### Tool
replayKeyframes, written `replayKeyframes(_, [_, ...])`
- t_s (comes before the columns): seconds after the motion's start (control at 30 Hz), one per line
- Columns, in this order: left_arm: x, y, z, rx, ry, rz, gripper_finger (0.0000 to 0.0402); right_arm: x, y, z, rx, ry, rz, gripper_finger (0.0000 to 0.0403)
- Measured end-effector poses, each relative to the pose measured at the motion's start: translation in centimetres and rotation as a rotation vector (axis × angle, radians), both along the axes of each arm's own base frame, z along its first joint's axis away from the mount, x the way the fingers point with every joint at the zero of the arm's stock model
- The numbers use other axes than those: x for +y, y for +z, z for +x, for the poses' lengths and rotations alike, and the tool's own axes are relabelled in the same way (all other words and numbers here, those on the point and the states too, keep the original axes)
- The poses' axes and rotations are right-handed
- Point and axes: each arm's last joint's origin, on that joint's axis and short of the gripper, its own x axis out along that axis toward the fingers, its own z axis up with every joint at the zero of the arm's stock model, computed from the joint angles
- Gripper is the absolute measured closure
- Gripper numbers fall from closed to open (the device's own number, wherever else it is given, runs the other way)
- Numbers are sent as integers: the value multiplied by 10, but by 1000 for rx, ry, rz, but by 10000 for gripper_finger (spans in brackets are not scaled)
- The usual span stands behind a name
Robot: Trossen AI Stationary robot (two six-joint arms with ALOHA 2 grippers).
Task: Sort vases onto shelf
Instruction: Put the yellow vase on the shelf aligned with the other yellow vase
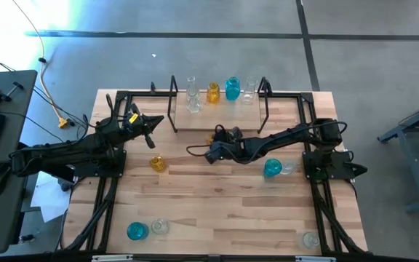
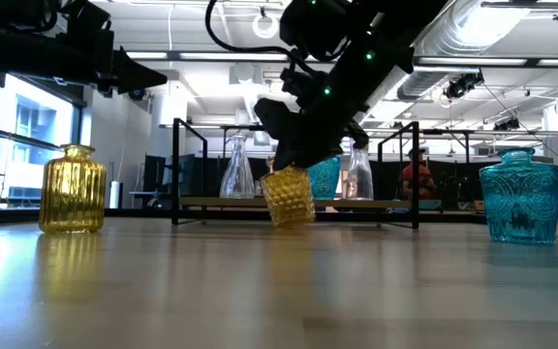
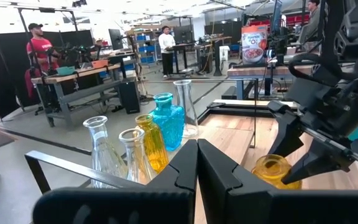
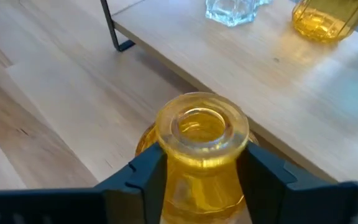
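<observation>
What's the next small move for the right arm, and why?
Probably lift a little and carry forward over the shelf. The right end effector grips the amber vase, which hangs tilted just off the tabletop, short of the shelf's front edge. Bare board shows ahead of it, between a clear vase and another amber one.

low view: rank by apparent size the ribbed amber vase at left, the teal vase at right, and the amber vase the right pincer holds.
1. Ribbed amber-yellow glass vase and embossed teal-blue glass vase: look alike in size, no ranking.
2. Amber-yellow glass vase clamped in the right pincer: smallest, though it sits farther from the camera and is partly hidden.
</observation>
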Motion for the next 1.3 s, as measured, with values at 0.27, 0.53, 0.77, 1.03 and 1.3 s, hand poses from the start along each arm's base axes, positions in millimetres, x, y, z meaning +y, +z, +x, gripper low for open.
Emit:
replayKeyframes(0.27, [0, 0, 0, 0, 0, 0, 401, 0, 1, 1, -9, 9, -3, 267])
replayKeyframes(0.53, [0, 0, 0, 0, 0, 0, 401, 1, 1, 1, -41, -20, 39, 265])
replayKeyframes(0.77, [0, 0, 0, 0, 0, -1, 402, 6, 0, 0, -59, -37, 51, 208])
replayKeyframes(1.03, [0, 0, 0, 0, 0, 0, 401, 2, 5, 4, -116, -66, 14, 148])
replayKeyframes(1.3, [0, 0, 0, -1, 0, -1, 402, -12, 5, 7, -111, -33, 15, 144])
